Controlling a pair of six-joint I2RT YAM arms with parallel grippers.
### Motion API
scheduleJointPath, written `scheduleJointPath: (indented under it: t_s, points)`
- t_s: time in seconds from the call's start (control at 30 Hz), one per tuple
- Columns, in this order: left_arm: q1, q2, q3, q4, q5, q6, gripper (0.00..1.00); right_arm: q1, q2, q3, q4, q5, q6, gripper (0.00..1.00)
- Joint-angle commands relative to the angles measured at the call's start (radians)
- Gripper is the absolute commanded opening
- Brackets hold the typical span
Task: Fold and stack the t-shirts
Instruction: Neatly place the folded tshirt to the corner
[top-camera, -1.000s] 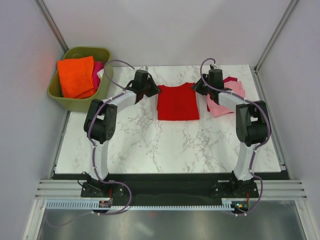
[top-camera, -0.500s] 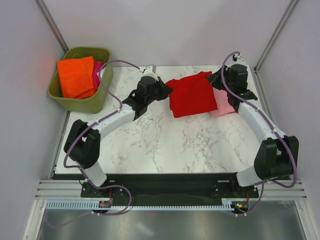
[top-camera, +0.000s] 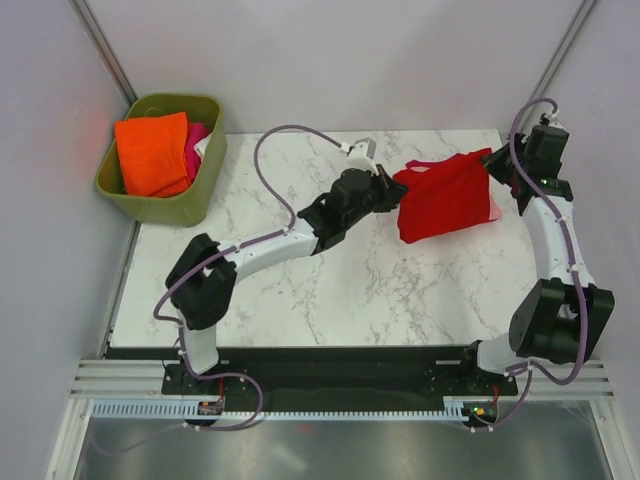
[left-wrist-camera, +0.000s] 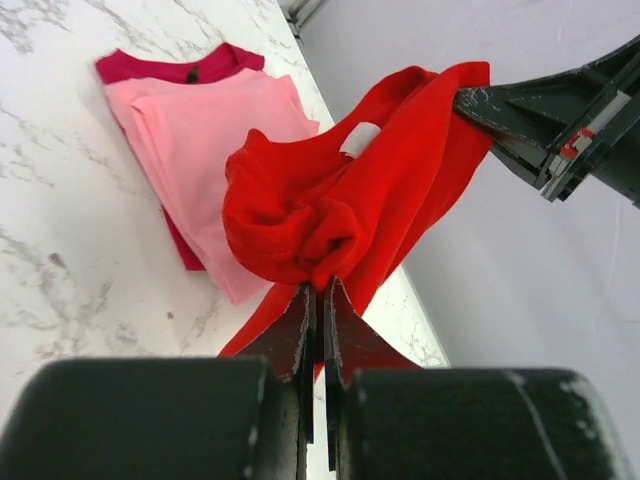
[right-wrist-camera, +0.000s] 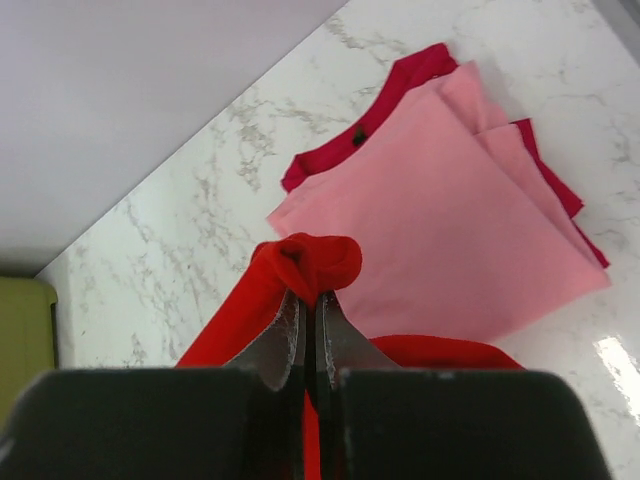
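- At the far left, off the table's corner, I see the olive-green tub (top-camera: 150, 207). A folded orange cloth (top-camera: 152, 152) lies in it with a magenta cloth (top-camera: 196, 137) tucked beside it.
- The white marble table (top-camera: 320, 290) fills the middle of my overhead view.
- The left arm reaches diagonally across the table toward the far right. The left gripper (top-camera: 388, 190) is clenched on a bunched corner of the red t-shirt (top-camera: 445, 197). In the left wrist view the fingers (left-wrist-camera: 296, 325) are pinched together with red cloth squeezed between them.
- The red t-shirt hangs in the air, stretched between the two claws, over the far right part of the table. Its white neck label (left-wrist-camera: 360, 138) faces the left wrist camera. I cannot tell whether its lower edge touches the marble.
- Below and behind the red one, the pink t-shirt (right-wrist-camera: 440, 210) lies folded flat on the marble near the far right corner, a magenta t-shirt showing from under it. From overhead only a sliver of it shows past the red cloth.
- At the right, the right gripper (top-camera: 492, 166) is clamped on the other top corner of the red t-shirt. In the right wrist view a red fold bulges just above the closed tips.
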Motion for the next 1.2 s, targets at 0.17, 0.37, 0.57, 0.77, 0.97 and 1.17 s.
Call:
scheduleJointPath:
  t_s: [0.17, 0.37, 0.57, 0.77, 0.97, 1.17]
  points:
    - [-0.046, 0.203, 0.246, 0.037, -0.077, 0.001, 0.02, -0.105, 0.143, 0.14, 0.005, 0.001, -0.027, 0.0]
    - [-0.046, 0.295, 0.335, 0.035, -0.083, -0.053, 0.02, -0.134, 0.245, 0.207, 0.005, -0.027, -0.014, 0.0]
    - [-0.028, 0.424, 0.445, 0.029, -0.068, -0.117, 0.02, -0.141, 0.348, 0.295, 0.006, -0.034, 0.001, 0.0]
    - [0.003, 0.525, 0.539, 0.032, -0.077, -0.128, 0.02, -0.141, 0.46, 0.39, 0.008, -0.062, 0.013, 0.0]
    - [0.058, 0.635, 0.668, 0.033, -0.047, -0.162, 0.02, -0.137, 0.569, 0.468, 0.04, -0.096, 0.042, 0.0]
    - [0.086, 0.758, 0.792, 0.04, -0.044, -0.235, 0.03, -0.125, 0.753, 0.63, 0.077, -0.177, 0.076, 0.01]
